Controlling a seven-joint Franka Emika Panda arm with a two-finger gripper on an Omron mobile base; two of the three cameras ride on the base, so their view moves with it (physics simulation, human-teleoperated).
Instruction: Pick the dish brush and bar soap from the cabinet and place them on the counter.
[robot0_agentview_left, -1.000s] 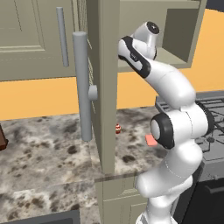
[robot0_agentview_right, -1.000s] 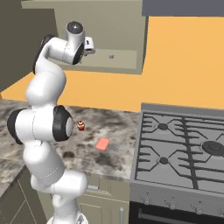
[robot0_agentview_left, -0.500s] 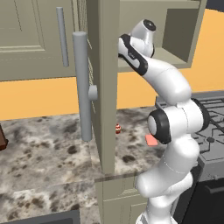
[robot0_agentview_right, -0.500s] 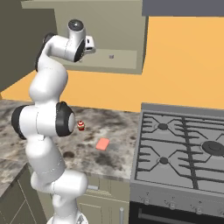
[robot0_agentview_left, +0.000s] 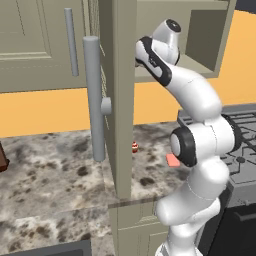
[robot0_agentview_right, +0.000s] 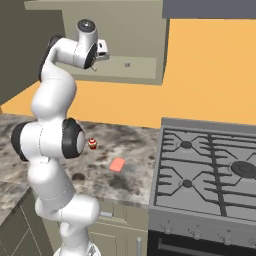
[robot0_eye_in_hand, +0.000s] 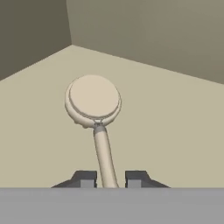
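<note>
In the hand view the dish brush (robot0_eye_in_hand: 92, 99) lies on the taupe floor of the cabinet (robot0_eye_in_hand: 175, 122), its round cream head away from me and its beige stick handle running back between my fingertips. My gripper (robot0_eye_in_hand: 110, 179) is open around that handle close to its end. From the right base view the gripper (robot0_agentview_right: 102, 50) is reaching into the open wall cabinet (robot0_agentview_right: 135, 30). The salmon-pink bar soap (robot0_agentview_right: 117, 164) lies flat on the mottled counter (robot0_agentview_right: 130, 140), left of the stove; it also shows as the bar soap (robot0_agentview_left: 172, 160) beside my arm.
The open cabinet door (robot0_agentview_left: 117, 90) with its long grey bar handle (robot0_agentview_left: 94, 100) stands edge-on just left of my arm. A tiny red-and-white round object (robot0_agentview_right: 92, 144) sits on the counter near the wall. The dark stove grate (robot0_agentview_right: 210, 165) lies to the right.
The arm has held its place inside the cabinet with only a slight shift. Nothing on the counter has moved.
</note>
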